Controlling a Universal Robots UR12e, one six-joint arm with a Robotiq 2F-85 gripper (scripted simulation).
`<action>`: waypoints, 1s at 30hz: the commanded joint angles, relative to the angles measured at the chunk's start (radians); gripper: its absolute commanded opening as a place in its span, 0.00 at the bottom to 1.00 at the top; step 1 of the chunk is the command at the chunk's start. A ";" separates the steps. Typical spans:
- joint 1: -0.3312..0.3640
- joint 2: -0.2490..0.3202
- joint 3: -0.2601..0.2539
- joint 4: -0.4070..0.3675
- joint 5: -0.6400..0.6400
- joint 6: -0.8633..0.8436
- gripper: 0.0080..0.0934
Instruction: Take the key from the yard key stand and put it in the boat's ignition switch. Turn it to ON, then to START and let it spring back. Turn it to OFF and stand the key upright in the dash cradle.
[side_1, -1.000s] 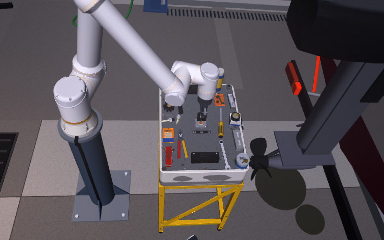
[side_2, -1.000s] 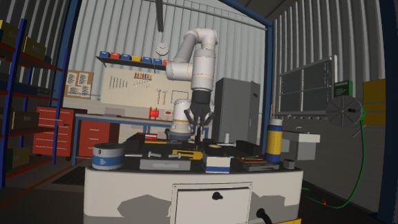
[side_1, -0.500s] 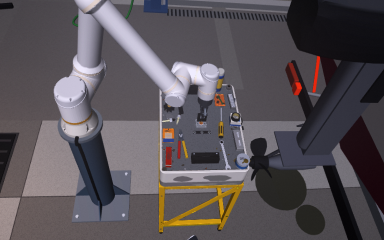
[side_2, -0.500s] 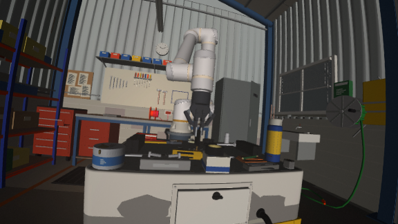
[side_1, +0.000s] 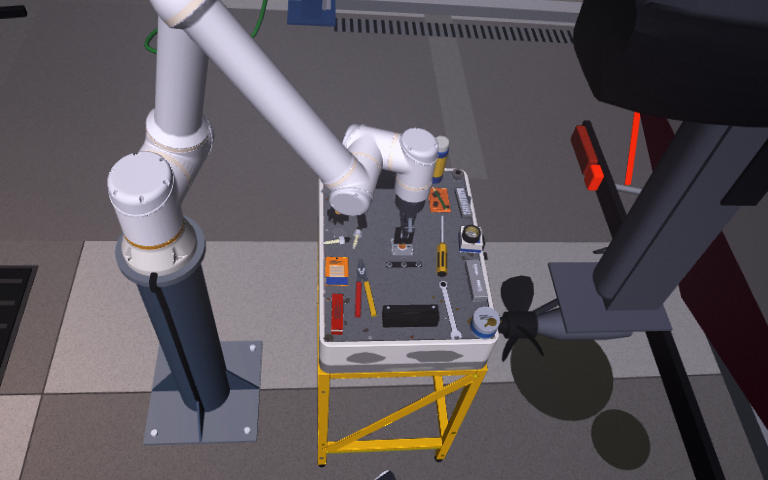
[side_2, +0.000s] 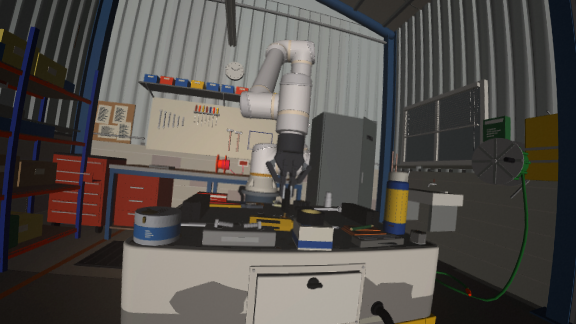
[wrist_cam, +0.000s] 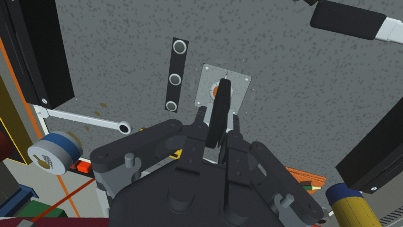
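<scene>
My gripper (wrist_cam: 218, 135) (side_1: 406, 231) (side_2: 287, 186) is closed on the black head of the key (wrist_cam: 220, 112), which I hold upright with its thin blade pointing down. The key hangs directly above the ignition switch (wrist_cam: 222, 88) (side_1: 402, 247), a square grey plate with a white ring and orange centre near the middle of the dash top. The blade tip lies over the far edge of the plate in the wrist camera; I cannot tell if it touches. A black strip with three round sockets (wrist_cam: 176, 75) (side_1: 403, 264) lies beside the switch.
A black box (side_1: 410, 315) and a white spanner (wrist_cam: 84, 119) lie on the near part of the bench. A yellow screwdriver (side_1: 441, 257), an orange pad (side_1: 439, 200) and a yellow-and-blue can (side_2: 397, 202) sit to the side. An outboard motor's propeller (side_1: 516, 317) stands beside the bench corner.
</scene>
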 joint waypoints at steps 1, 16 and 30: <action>0.000 0.000 0.001 0.000 0.000 0.000 0.00; 0.000 0.006 0.003 -0.008 0.000 0.000 0.00; 0.000 0.012 0.005 -0.015 0.000 0.000 0.00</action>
